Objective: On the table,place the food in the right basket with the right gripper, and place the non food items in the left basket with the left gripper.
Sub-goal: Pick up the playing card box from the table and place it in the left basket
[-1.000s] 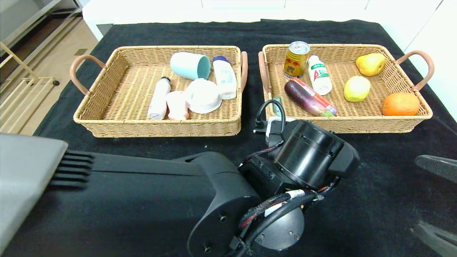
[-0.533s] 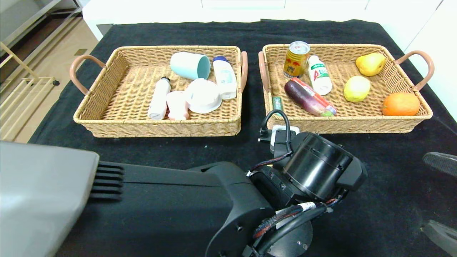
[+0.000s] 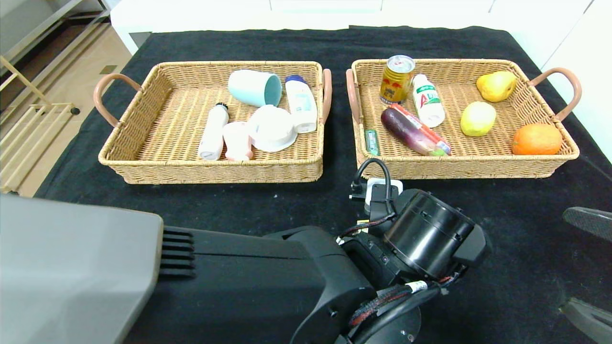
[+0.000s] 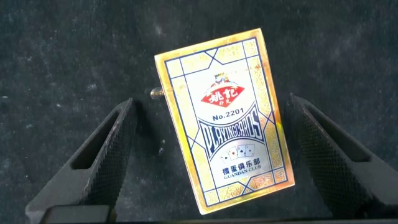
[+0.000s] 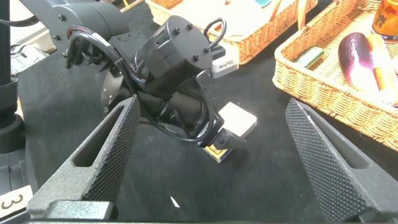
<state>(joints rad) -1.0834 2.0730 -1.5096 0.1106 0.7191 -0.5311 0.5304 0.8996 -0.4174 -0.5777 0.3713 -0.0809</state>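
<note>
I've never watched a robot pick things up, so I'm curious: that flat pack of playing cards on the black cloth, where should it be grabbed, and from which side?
Probably from straight above, across its two long edges. The pack of playing cards lies flat, face up, so only its thin sides offer a hold. The left gripper hangs over it, open, fingers flanking those edges without touching.

Table: the table [image 3: 526,248] is covered by a black cloth that reaches its far edge.
Behind the table: white furniture [image 3: 239,14] runs along the far side, with cabinet-like seams near the top.
Right side: a white surface [image 3: 585,52] borders the table's right edge.
Floor: light tan floor [image 3: 71,67] shows at the left.
Left corner: a pale wooden slatted rack [image 3: 24,138] stands on the floor, with a grey shelf unit [image 3: 43,24] farther back.
Light: bright and even.
</note>
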